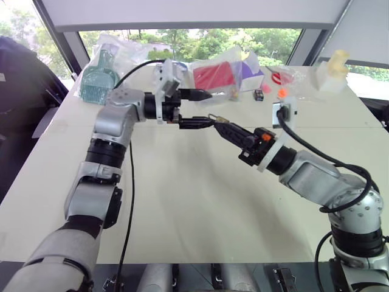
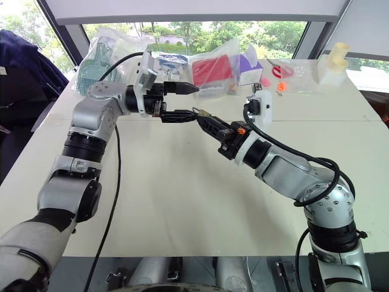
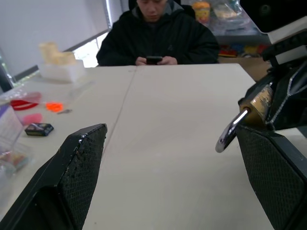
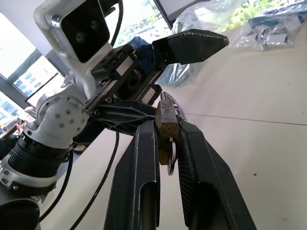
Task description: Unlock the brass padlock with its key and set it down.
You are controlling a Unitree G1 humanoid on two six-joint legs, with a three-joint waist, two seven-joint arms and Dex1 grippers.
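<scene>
Padlock (image 4: 166, 125) pinched in closed right claw (image 1: 220, 126) above tabletop (image 1: 200, 201), steadied for keying; left claw (image 1: 202, 108) wide open beside it, empty; key not spotted.

We see the brass padlock (image 4: 166, 125) as dull, scuffed gold metal with a shiny silvery shackle (image 3: 227, 135). The left gripper's fingers (image 3: 79, 165) look like matt black plastic with finely textured pads, and the table (image 1: 200, 201) looks smooth and matt.

white table (image 1: 182, 207), bagged items (image 1: 214, 76), seated person (image 3: 160, 36)
</scene>
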